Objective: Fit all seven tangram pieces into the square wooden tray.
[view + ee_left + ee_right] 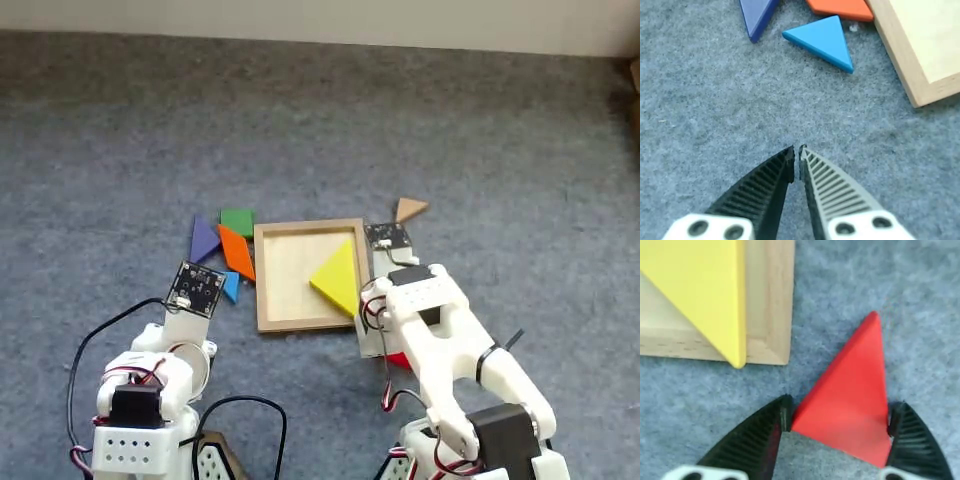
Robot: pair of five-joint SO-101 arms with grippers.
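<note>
The square wooden tray (268, 290) lies mid-table. In it a yellow triangle (339, 277) lies along the right side, one tip over the rim's corner (770, 347). My right gripper (840, 407) straddles a red triangle (850, 390) on the carpet just outside that corner, a finger touching each side edge. My left gripper (796, 150) is shut with nothing in it, low over the carpet short of a light blue triangle (824, 41). Left of the tray lie a purple triangle (203, 238), a green square (237, 221) and an orange parallelogram (237, 252).
A tan triangle (409, 208) lies past the tray's far right corner. Grey carpet stretches open on all sides. A black cable (245, 405) loops near the left arm's base.
</note>
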